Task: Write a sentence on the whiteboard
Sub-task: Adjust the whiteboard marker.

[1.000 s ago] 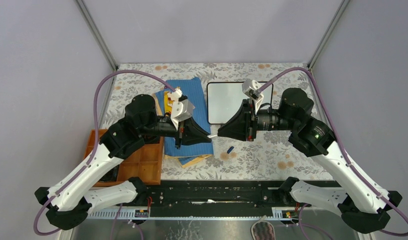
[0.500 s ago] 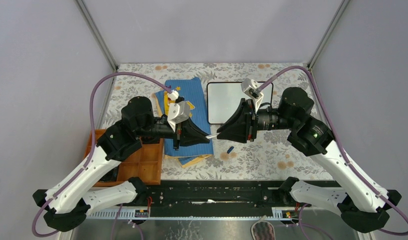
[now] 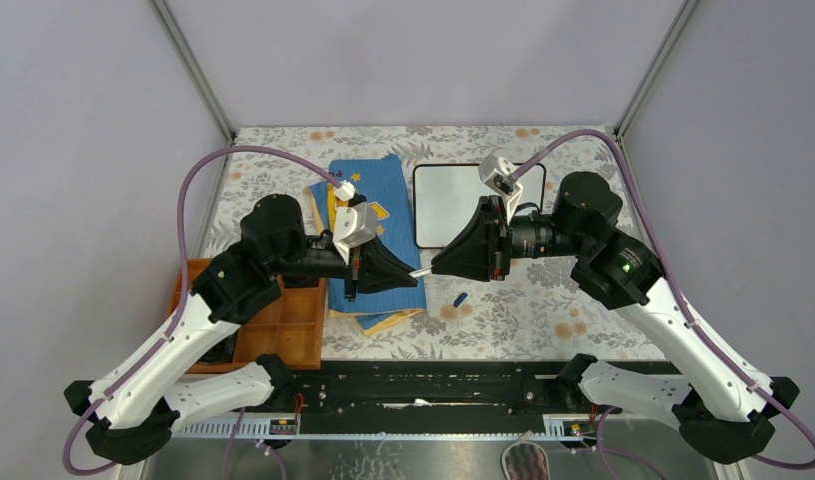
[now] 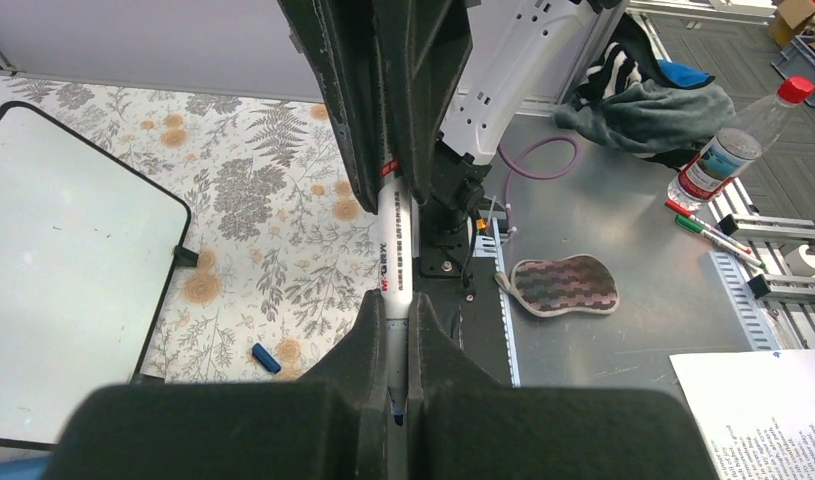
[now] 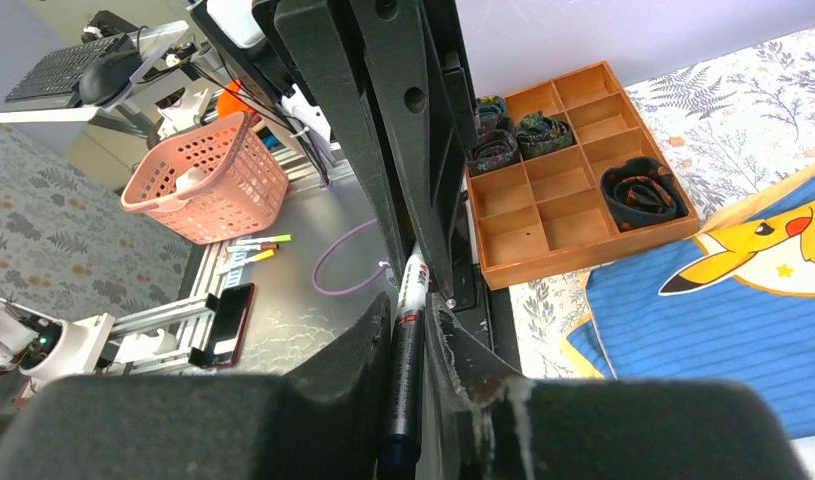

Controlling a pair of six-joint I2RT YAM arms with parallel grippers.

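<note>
The whiteboard (image 3: pixel 451 203) lies flat at the table's middle back, and its face is blank; no sentence shows on it. It also shows at the left of the left wrist view (image 4: pixel 68 270). A white-barrelled marker (image 3: pixel 421 271) hangs in the air between both grippers, in front of the board. My left gripper (image 3: pixel 407 275) is shut on its uncapped end (image 4: pixel 394 250), with the blue nib between the fingers. My right gripper (image 3: pixel 439 267) is slightly open around its dark end (image 5: pixel 405 380). A small blue cap (image 3: pixel 461 298) lies on the tablecloth below them.
A blue cartoon-print cloth (image 3: pixel 378 215) lies left of the board, partly under my left arm. A wooden divided tray (image 3: pixel 288 325) sits at the near left and holds dark rolled items (image 5: pixel 638 192). The table has a floral cover.
Both grippers, with the marker still between them, have drifted slightly to the left. The left arm's elbow has drawn back a little. The board and the cap have not moved.
</note>
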